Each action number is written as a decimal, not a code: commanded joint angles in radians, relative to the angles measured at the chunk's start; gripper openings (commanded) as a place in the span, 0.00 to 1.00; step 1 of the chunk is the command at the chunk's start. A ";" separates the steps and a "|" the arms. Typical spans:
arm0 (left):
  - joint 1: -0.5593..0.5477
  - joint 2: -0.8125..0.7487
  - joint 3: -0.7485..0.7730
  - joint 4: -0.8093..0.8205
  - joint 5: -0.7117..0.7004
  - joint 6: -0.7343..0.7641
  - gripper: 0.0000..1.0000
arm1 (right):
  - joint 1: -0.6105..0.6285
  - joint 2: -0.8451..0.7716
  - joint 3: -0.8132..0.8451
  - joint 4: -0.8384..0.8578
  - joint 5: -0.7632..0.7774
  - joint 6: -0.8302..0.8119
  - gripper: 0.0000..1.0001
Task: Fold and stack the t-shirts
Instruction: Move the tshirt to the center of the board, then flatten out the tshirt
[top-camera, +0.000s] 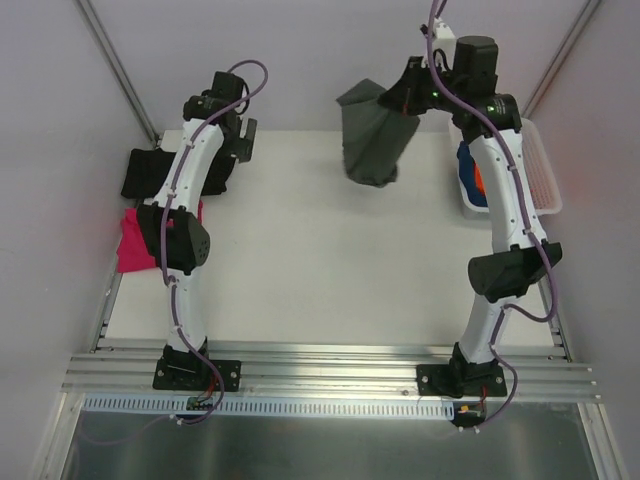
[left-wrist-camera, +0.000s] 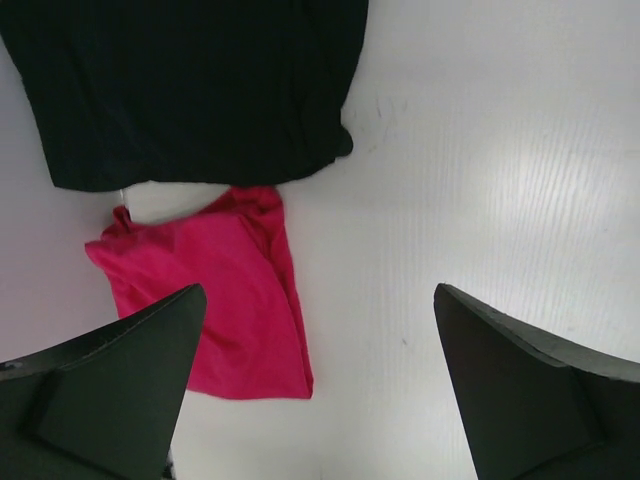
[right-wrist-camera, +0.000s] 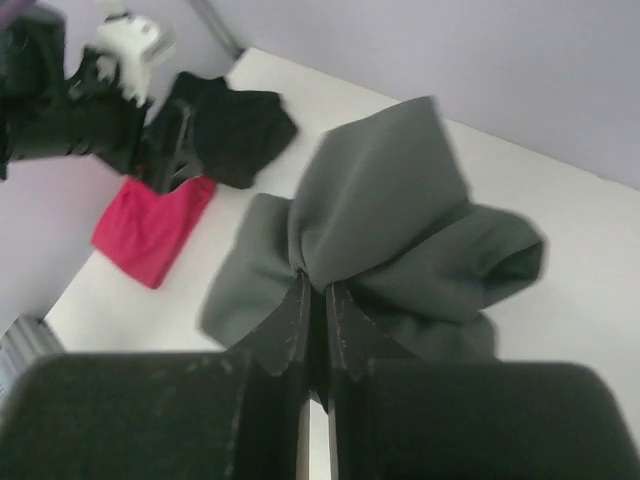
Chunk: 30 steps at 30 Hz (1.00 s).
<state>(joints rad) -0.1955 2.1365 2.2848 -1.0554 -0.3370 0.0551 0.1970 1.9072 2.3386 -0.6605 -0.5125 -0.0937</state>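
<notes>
My right gripper (top-camera: 400, 100) is shut on the dark grey t-shirt (top-camera: 372, 140) and holds it bunched in the air above the table's far right; it fills the middle of the right wrist view (right-wrist-camera: 390, 220). My left gripper (top-camera: 240, 135) is open and empty over the far left. Below it the black t-shirt (left-wrist-camera: 190, 90) lies flat, with the folded magenta t-shirt (left-wrist-camera: 215, 290) just nearer. Both also show at the left in the top view, black (top-camera: 150, 172) and magenta (top-camera: 135, 240). Blue and orange t-shirts (top-camera: 472, 175) lie in the basket.
The white lattice basket (top-camera: 545, 170) stands at the table's right edge beside my right arm. Grey walls close in the left, right and back. A metal rail (top-camera: 320, 370) runs along the near edge.
</notes>
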 joint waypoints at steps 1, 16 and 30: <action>0.027 -0.131 0.149 0.057 0.030 -0.044 0.99 | 0.068 -0.072 0.102 0.100 0.002 -0.003 0.01; 0.047 -0.156 0.253 0.230 -0.097 0.014 0.99 | -0.045 -0.206 -0.466 -0.005 -0.063 0.026 0.97; 0.042 -0.239 0.114 0.209 -0.174 0.104 0.99 | 0.311 0.185 -0.164 -0.281 0.161 -0.337 0.97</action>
<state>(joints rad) -0.1509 1.9930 2.3764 -0.8467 -0.4770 0.1719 0.4431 2.0644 2.1246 -0.8467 -0.3958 -0.3058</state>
